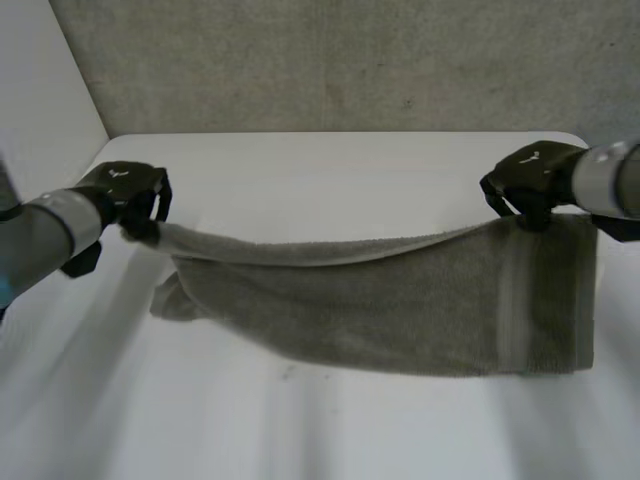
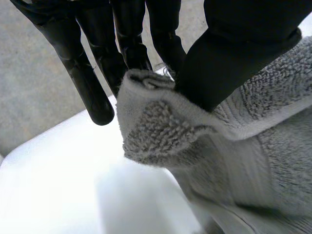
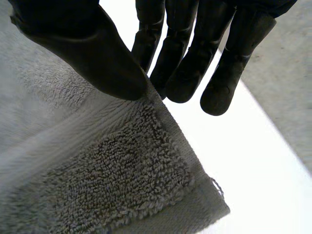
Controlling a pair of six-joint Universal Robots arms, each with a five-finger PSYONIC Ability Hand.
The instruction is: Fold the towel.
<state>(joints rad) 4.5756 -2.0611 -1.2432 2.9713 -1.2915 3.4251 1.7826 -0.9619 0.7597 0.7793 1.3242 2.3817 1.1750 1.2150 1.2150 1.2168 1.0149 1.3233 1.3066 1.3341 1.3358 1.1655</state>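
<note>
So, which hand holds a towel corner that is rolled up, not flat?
The left hand: the towel corner under its thumb is curled into a roll, while the one in the right hand lies flat.

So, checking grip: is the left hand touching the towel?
Touching: left wrist view shows the left hand pinching the towel corner between thumb and fingers.

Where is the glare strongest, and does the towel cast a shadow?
Head view: the table is brightest beyond the towel, greyer beneath it. Left wrist view: soft grey shadow under the corner the left hand pinches. Right wrist view: table past the right hand is washed-out white.
</note>
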